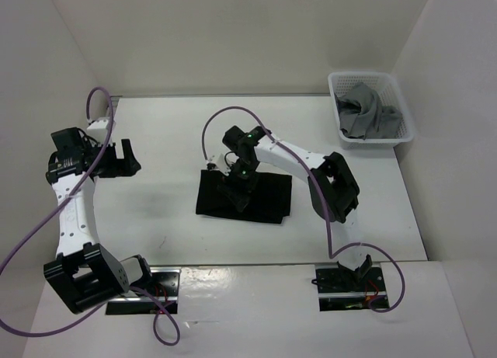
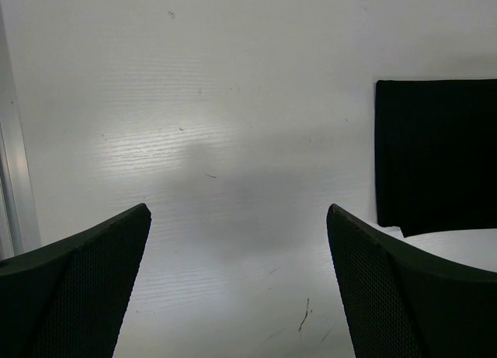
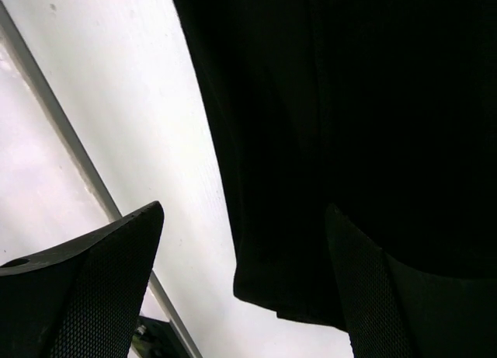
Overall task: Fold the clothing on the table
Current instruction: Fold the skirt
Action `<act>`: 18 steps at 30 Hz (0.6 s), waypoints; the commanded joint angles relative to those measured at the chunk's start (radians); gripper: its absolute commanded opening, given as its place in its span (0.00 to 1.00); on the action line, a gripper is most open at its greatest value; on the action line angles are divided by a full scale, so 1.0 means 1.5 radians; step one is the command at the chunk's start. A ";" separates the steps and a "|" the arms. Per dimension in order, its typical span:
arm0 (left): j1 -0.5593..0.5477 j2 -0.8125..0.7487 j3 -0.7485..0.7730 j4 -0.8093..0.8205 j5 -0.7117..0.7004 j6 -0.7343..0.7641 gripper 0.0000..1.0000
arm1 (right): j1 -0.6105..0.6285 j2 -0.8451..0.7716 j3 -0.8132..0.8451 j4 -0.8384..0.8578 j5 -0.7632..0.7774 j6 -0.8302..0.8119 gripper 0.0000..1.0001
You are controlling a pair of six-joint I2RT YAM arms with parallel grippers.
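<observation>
The clothing (image 1: 272, 201) lies near the middle of the table (image 1: 155, 218) as a flat, plain black rectangle with straight edges. Its cloth is smooth and one colour all over.

The right gripper (image 1: 239, 199) hangs directly over the left part of the garment. In the right wrist view its fingers (image 3: 85, 288) are spread wide and grasp nothing. The garment's edge (image 3: 256, 218) and bare white tabletop show between them, and a thin metal rail (image 3: 70, 148) crosses the corner behind. Two small green lights (image 1: 250, 135) glow on that arm.

The left gripper (image 1: 124, 160) is well apart from the clothing, at the table's left side. Its fingers (image 2: 78, 288) are also released and wide, with only bare tabletop between them and the black cloth (image 2: 435, 156) off to one side.

At the far right corner a white slotted basket (image 1: 404, 133) holds a crumpled grey garment (image 1: 361, 113). Purple cables (image 1: 31, 241) loop from both arms.
</observation>
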 commanded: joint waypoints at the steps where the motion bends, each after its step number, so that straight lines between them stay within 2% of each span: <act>1: 0.005 -0.016 -0.003 0.014 0.026 -0.004 1.00 | 0.001 0.006 0.034 -0.004 -0.037 -0.002 0.89; 18: 0.005 -0.003 -0.009 0.008 0.052 0.015 1.00 | 0.023 0.045 0.016 -0.037 -0.107 -0.045 0.90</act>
